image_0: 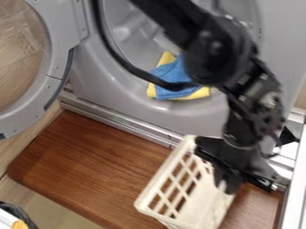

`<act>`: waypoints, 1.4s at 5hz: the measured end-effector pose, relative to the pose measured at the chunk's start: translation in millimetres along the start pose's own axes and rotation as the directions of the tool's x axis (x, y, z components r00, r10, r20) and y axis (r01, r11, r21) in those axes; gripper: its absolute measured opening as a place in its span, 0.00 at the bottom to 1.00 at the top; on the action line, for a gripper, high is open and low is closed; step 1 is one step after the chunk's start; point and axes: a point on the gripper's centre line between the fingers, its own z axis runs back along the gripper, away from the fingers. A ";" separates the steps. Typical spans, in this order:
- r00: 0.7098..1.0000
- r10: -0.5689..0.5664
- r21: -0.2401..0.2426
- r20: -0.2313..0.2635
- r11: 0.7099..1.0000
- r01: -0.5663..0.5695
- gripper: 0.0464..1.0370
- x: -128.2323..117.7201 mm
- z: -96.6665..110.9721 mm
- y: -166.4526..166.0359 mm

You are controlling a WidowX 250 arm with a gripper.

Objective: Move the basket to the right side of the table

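Wooden board (90,161) spans lower frame; white basket (156,181) sits on it, bottom, just right of center, black gripper (226,183) over basket, clenched on its rim

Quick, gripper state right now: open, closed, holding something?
Black robot gripper: closed, holding the white plastic lattice-sided basket.

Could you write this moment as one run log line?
hand: over basket | basket: on board, right of middle | cloths: blue on yellow, inside machine | machine door: open
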 end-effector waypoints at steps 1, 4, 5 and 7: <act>1.000 -0.015 -0.012 -0.015 1.000 0.015 0.05 2.9 -13.1 -18.4; 0.998 -0.034 -0.028 -0.053 0.999 0.033 0.58 4.6 -29.6 -36.1; 0.998 -0.036 -0.017 -0.057 0.999 0.035 0.88 2.2 -29.4 -37.6; 0.997 -0.060 -0.037 -0.049 0.998 0.059 0.97 4.7 -18.1 -42.4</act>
